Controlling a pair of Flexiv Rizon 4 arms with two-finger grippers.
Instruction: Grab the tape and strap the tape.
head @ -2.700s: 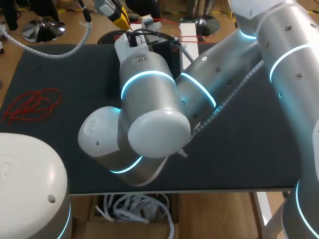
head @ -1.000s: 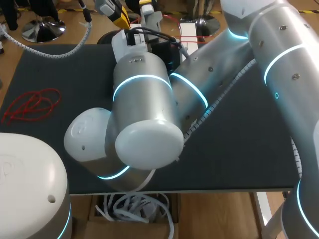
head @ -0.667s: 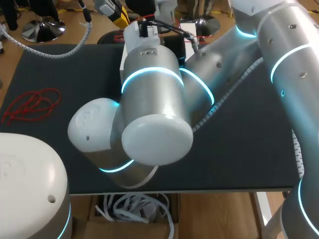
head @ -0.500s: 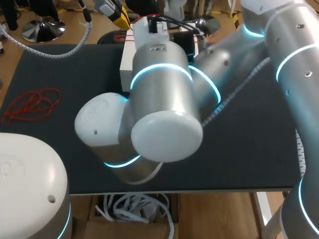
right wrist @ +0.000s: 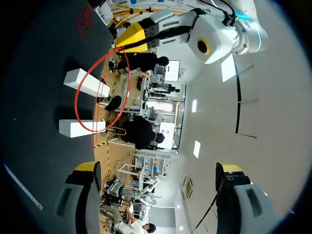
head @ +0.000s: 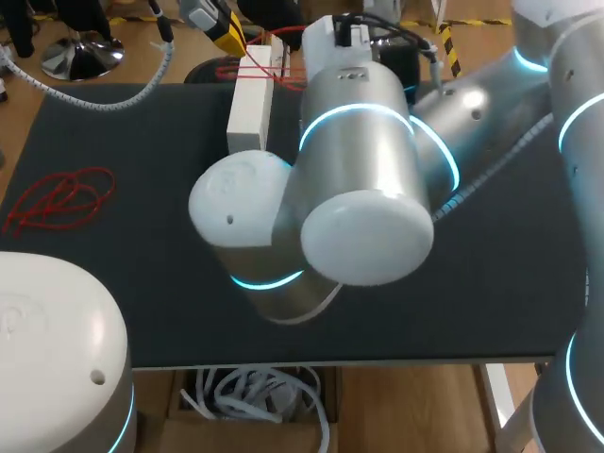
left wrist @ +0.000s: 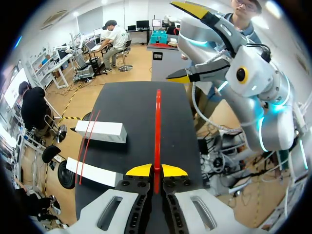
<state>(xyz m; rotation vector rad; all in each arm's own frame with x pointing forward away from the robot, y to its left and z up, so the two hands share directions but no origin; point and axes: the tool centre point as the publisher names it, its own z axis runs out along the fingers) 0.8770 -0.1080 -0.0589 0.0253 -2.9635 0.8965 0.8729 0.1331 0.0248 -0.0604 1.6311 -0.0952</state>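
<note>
Head view, counter (head: 113, 142): a dark mat covers the top; it carries the boxes, the red tape and a loose red tangle.
Right arm (head: 359, 160): comes in from the right side and bulks over the middle of the counter, hiding much of the far part.
Left arm (head: 47, 349): its white base sits at the near left corner; its wrist end shows at the far edge, above the end of a white box.
Right gripper (right wrist: 158, 168): spread wide, yellow tips well apart, nothing between them and nothing touched; in the left wrist view it hangs in the air ahead of the left gripper, above the counter.
Left gripper (left wrist: 157, 169): fingers drawn narrow, yellow tips meeting on the red tape, which is pinched between them.
White box (left wrist: 100, 130): lies flat on the counter, ahead of and beside the left gripper.
Second white box (left wrist: 92, 171): lies nearer the left gripper, apart from the first.
Red tape (left wrist: 157, 126): runs straight ahead out of the left gripper; in the right wrist view it curves in a loop from that gripper down past both boxes, and thin red strands cross their tops.
Red tangle (head: 57, 198): lies on the counter's left part, well apart from the boxes.
</note>
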